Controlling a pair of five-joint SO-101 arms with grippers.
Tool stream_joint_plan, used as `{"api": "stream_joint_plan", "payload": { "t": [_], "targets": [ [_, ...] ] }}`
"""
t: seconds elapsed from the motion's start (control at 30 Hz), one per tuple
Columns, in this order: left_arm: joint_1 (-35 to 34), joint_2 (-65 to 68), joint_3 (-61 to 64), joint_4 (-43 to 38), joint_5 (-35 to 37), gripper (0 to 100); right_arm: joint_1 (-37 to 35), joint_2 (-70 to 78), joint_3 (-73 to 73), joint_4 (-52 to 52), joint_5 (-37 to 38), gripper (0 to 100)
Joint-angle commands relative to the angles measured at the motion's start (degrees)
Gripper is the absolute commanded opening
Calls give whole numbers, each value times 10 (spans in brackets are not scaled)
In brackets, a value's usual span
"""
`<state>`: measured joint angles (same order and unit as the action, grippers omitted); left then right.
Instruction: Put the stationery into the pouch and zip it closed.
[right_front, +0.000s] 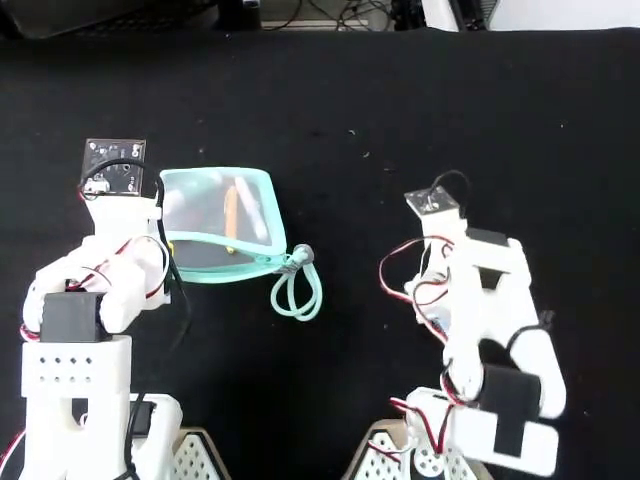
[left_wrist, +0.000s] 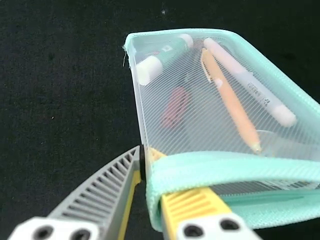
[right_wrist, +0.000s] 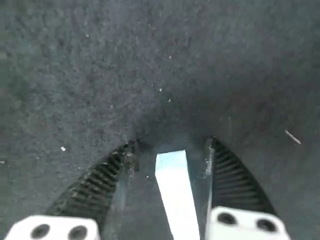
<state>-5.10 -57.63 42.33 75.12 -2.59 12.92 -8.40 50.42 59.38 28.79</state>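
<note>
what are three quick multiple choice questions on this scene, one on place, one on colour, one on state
1. Where is the orange pen?
a) on the table
b) inside the pouch
c) between the right jaws

2. What colour is the pouch's trim?
a) red
b) black
c) mint green

3. How do the left jaws stand?
a) shut on the pouch's edge
b) wide open over the table
c) shut on a loose pen

Answers: 1 b, the pen shows through the pouch's mesh; 2 c, the band along its edge is mint green; 3 a, the edge sits pinched between them.
</note>
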Motion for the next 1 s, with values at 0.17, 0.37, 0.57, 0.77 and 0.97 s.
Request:
{"api": "stream_joint_plan", "payload": {
  "t": [0.17, 0.37, 0.57, 0.77, 0.97],
  "targets": [
    [0, -2, -2, -8, 1, 34, 6, 109, -73, 8, 49, 5],
    [0, -2, -2, -8, 0, 34, 5, 103, -81, 13, 49, 11],
    [0, -2, -2, -8, 0, 34, 0, -20, -80, 55, 38, 12],
    [0, -2, -2, -8, 0, 34, 4, -172, -79, 143, 37, 13],
    [0, -2, -2, -6, 0, 34, 4, -211, -45, 224, 122, 119]
  ]
}}
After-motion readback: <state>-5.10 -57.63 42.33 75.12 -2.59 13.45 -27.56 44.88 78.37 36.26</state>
